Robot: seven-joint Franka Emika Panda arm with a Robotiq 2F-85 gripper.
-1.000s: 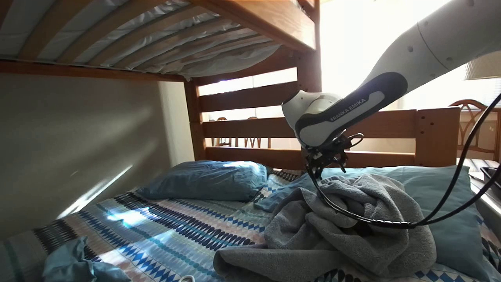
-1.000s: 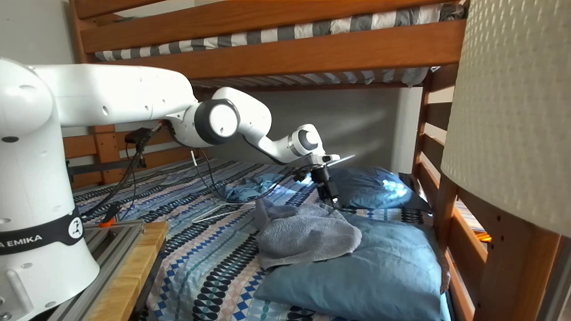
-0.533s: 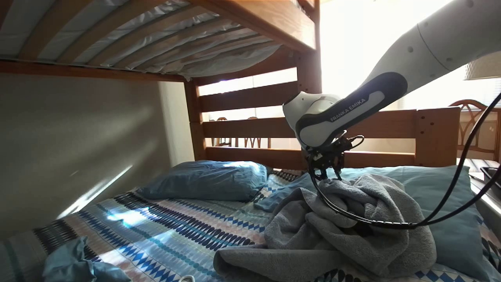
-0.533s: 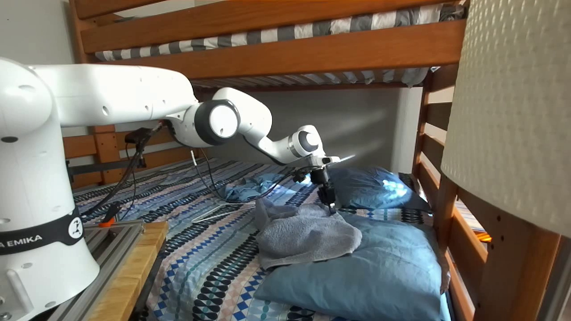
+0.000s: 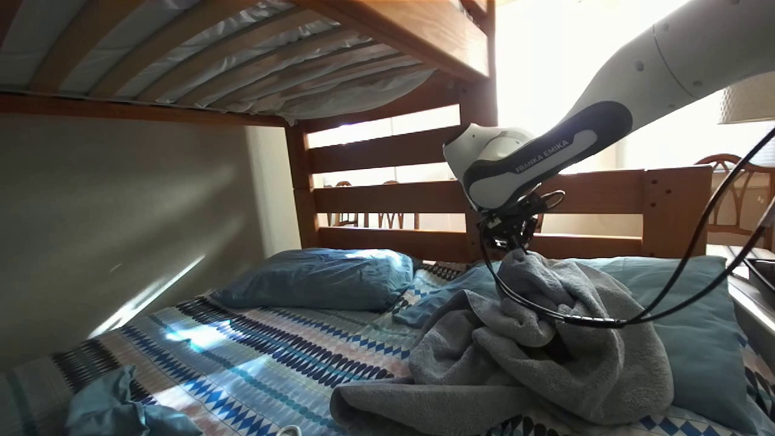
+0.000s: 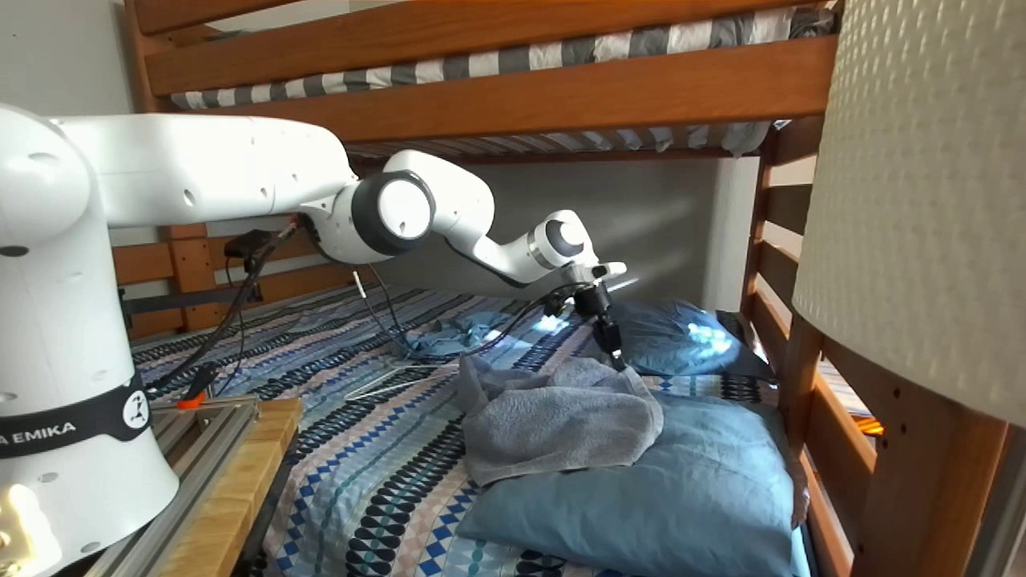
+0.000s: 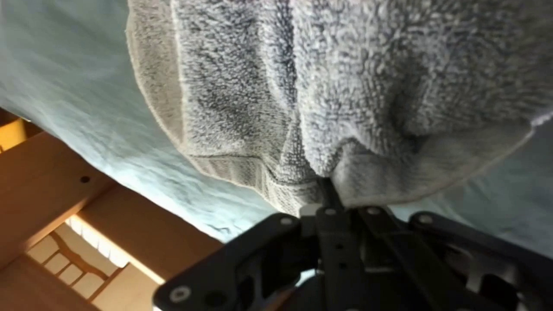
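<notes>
Towel (image 6: 561, 425), grey looped terry, heaped partly over pillow (image 6: 681, 497), its hemmed edge clamped in black gripper (image 7: 330, 192); pillow, plump blue cloth; beneath pillow, geometric-patterned bedspread (image 6: 409, 449); beside pillow, slatted wooden bed end (image 5: 387, 198)

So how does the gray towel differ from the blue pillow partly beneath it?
The towel is gray and fuzzy, while the pillow is blue and smoother. The towel is bunched into folds; the pillow lies plump and unfolded. The gripper pinches the towel but not the pillow. Both rest at least partly on the patterned sheet.
</notes>
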